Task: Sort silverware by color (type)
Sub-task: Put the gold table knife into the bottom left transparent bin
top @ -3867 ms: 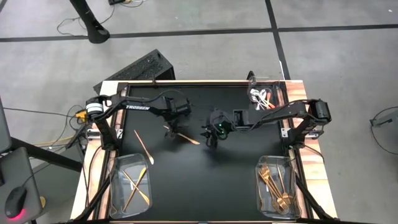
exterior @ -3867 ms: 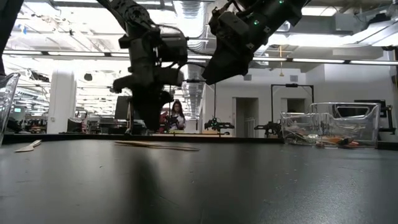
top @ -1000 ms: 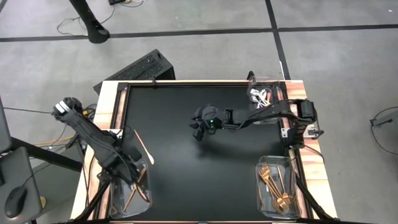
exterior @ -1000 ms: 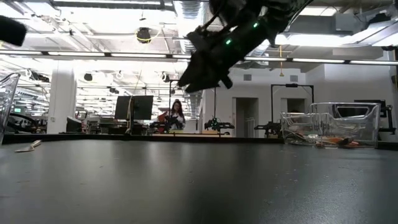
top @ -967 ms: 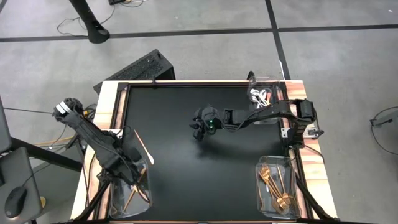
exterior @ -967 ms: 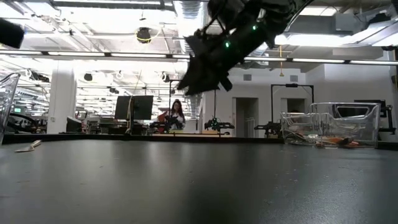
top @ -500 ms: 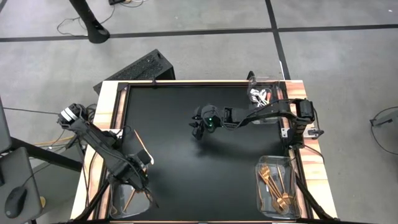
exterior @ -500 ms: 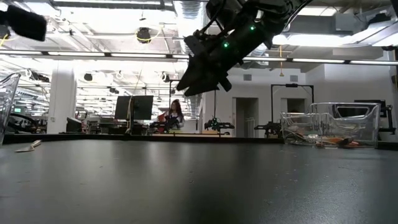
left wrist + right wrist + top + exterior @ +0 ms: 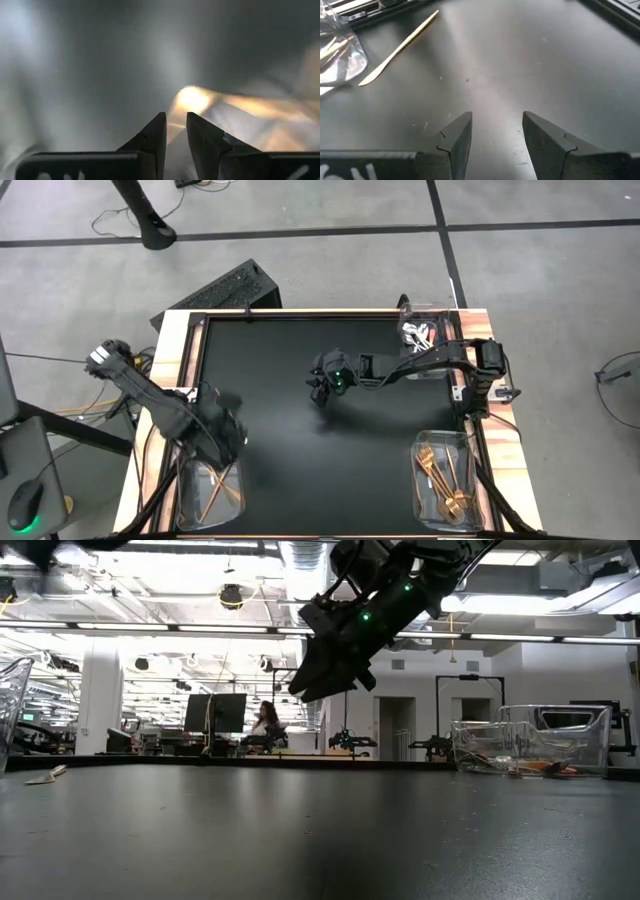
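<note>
My left gripper (image 9: 222,432) has swung back up over the near-left bin (image 9: 190,502), fingers slightly apart and empty, the gold piece (image 9: 212,492) dropped in below them. My right gripper (image 9: 322,385) hovers mid-surface, fingers apart; one gold stick (image 9: 400,47) remains ahead of them.

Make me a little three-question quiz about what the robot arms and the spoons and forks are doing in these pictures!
1. True or false: the right gripper hangs open above the middle of the black table, holding nothing.
2. Which clear bin is the left gripper closest to? A) near-left bin B) near-right bin C) far-right bin
3. Fill in: the lone gold stick-like piece lying loose on the table is seen in the ____ wrist view.

Key: 1 true; 2 A; 3 right.
</note>
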